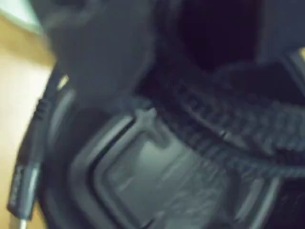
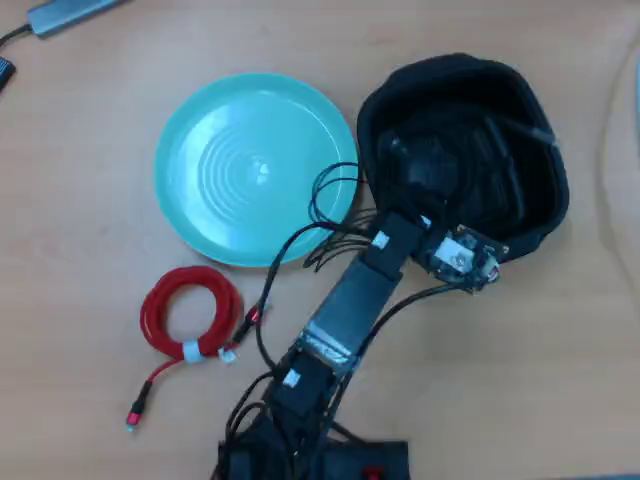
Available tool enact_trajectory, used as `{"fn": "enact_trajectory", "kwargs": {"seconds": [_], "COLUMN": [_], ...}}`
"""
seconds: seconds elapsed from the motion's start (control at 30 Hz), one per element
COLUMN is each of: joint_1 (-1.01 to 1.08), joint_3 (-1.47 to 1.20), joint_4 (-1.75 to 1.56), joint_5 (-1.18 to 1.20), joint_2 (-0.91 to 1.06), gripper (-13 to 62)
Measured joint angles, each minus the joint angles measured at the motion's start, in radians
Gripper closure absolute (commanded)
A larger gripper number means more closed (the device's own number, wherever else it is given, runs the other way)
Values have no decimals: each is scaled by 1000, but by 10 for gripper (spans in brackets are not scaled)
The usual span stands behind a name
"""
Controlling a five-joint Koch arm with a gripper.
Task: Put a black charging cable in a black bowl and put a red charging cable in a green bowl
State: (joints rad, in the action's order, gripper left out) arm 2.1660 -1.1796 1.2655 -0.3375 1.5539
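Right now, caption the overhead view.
Claw at black bowl's rim; red cable beside green bowl.

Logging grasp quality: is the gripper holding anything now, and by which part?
Cannot be told: the gripper is at the black bowl's rim, right by the black charging cable, but whether its jaws have hold of anything is not clear.

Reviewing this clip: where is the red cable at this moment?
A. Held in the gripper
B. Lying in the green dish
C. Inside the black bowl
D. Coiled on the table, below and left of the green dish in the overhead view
D: in the overhead view the red cable lies coiled on the wooden table, outside the green dish, which holds nothing.
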Motion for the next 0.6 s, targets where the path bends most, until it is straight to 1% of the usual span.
{"fn": "enact_trajectory", "kwargs": {"seconds": [0.37,0.6], "joint_1": [-38,-37], "joint_3": [0,-2], "joint_4": [-75,-387], "joint_5": [-2,-2], "joint_2": [23,23], "gripper": [568,568]}}
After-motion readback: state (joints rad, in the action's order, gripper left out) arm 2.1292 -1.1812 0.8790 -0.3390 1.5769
